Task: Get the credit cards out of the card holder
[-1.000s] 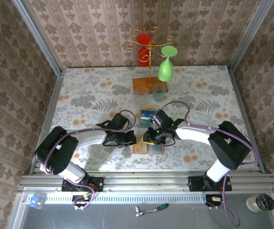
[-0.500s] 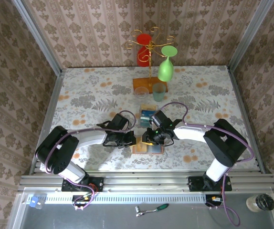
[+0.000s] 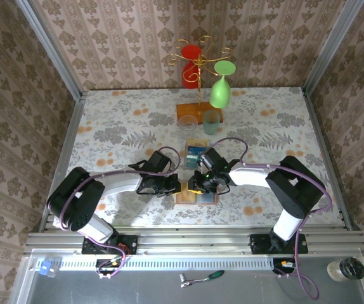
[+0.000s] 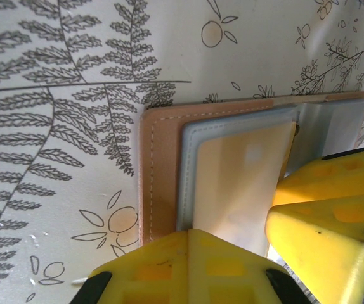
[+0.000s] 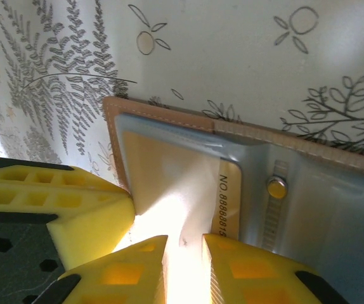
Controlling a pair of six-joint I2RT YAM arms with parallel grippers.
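The holder (image 3: 198,199) lies open on the tabletop (image 3: 118,126), near the front edge between the two arms, lining up. A tray (image 3: 186,158) just behind it already carries blue and teal cards (image 3: 196,150).

**Change over the last second**
- The right pincer (image 3: 198,183) has shifted a little left, to stand over the holder's middle. The right elbow has swung in with it.
- The left pincer (image 3: 174,186) has not moved.
- The holder has kept its place.

**Pincer state**
- Left: the fingers (image 4: 188,266) are drawn together on the holder's left edge. It appears clamped there, pinning the holder down.
- Right: the fingers (image 5: 252,272) stand a narrow gap apart, tips down at the pocket. A glare-washed panel edge runs into the gap. They are not pressed on it.

**Card position**
One card (image 5: 229,193), printed with a number, sits in the grey-blue pocket beside the stud (image 5: 275,187). In the left wrist view a card (image 4: 239,177) lies seated in its pocket, its lower end hidden between the fingers.

**Meaning for the task**
The approach looks finished and the pull has not begun. The next step is likely to close the right fingers on the card edge alone. Catching the lining with it may lift the holder.
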